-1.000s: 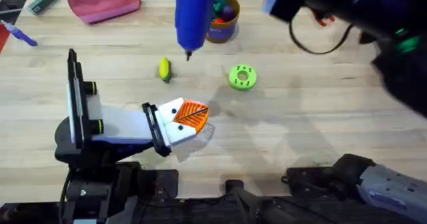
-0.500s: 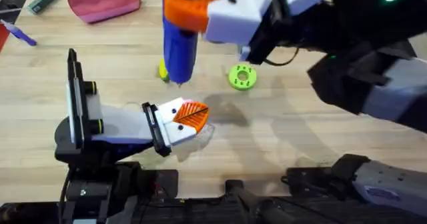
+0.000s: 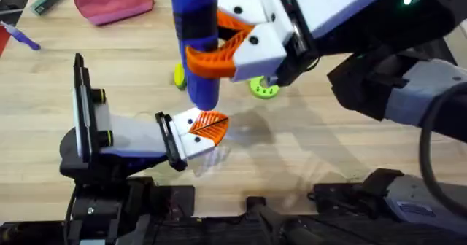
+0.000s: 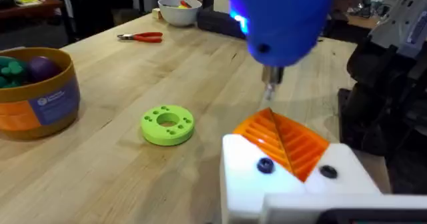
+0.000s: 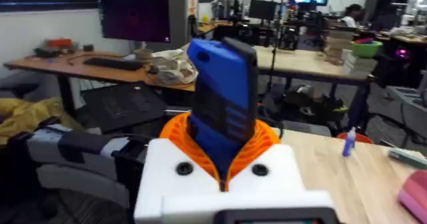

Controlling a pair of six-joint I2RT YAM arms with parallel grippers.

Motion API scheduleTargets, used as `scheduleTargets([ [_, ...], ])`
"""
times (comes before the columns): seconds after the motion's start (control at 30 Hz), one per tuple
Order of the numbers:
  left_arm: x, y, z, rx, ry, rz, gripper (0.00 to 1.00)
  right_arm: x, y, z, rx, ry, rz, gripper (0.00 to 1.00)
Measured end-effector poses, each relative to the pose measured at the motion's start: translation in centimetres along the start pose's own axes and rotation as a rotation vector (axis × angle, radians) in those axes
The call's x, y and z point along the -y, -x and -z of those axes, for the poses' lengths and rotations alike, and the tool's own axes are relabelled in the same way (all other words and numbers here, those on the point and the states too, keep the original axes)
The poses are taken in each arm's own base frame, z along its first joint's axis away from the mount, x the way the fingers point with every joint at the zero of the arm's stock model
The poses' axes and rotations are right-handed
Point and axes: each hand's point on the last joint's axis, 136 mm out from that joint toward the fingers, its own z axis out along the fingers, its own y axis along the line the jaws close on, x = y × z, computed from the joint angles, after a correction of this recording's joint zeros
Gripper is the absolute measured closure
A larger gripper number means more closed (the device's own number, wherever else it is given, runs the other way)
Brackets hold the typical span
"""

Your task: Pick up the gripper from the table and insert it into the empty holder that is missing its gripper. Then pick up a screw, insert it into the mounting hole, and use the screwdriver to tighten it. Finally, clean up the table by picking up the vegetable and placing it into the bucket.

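Right tool (image 3: 219, 37) clamped on the blue screwdriver (image 3: 195, 41), held upright with its metal tip (image 4: 270, 91) just above the orange gripper (image 3: 209, 125) seated in the white holder (image 3: 191, 144) of the left tool (image 3: 201, 132); that tool is closed. Vegetable (image 3: 178, 76) lies on the bench (image 3: 328, 150) behind the screwdriver; bucket (image 4: 33, 94) well apart, near the green disc (image 4: 167, 124).
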Motion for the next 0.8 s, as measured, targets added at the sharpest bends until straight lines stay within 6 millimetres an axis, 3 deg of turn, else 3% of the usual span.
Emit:
scheduleTargets([
  [0.47,0.0,0.0,0.0,0.000,0.000,0.000,0.994,-2.2,-0.4,-1.8,-0.005,0.109,0.030,0.977],
  [0.8,0.0,0.0,0.0,0.000,0.000,0.000,0.994,-1.2,-0.9,-3.2,-0.020,0.163,0.023,0.977],
])
